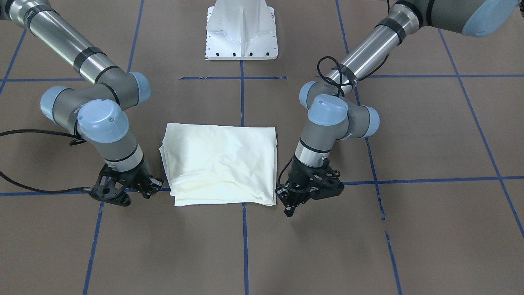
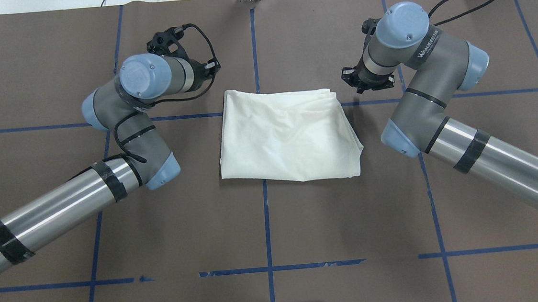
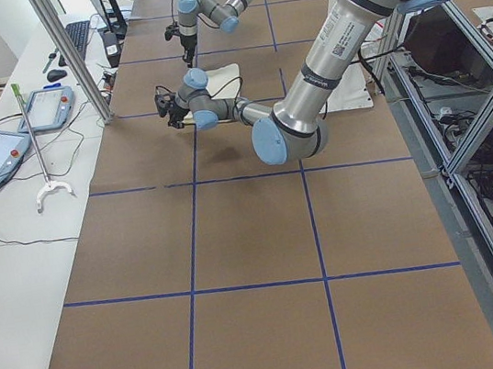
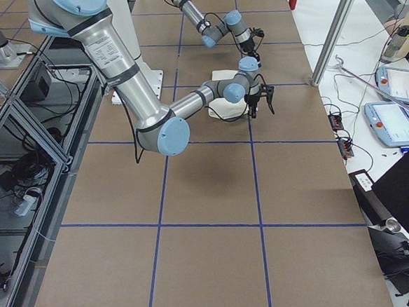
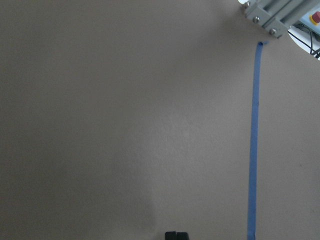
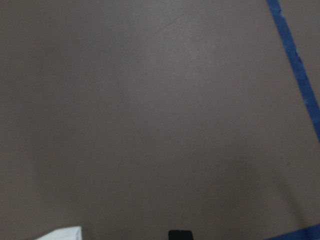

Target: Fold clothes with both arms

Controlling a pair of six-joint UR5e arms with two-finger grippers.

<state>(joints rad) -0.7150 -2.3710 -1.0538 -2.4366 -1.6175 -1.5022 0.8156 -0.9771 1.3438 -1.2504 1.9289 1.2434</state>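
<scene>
Looking down, I see the folded shirt [image 2: 287,137] flat in the middle of the table [image 2: 275,227], its long side running arm to arm. The left gripper [image 1: 291,207] and right gripper [image 1: 123,192] flank its corners farthest from the base, equally near. Both pairs of fingers look pressed together and hold nothing.

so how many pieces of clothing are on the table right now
1. A folded cream shirt lies mid-table, between the left end effector and the right end effector. Its folds could hide more.

light: even, bright | shadows: soft | wrist views: dim, blurry
</scene>
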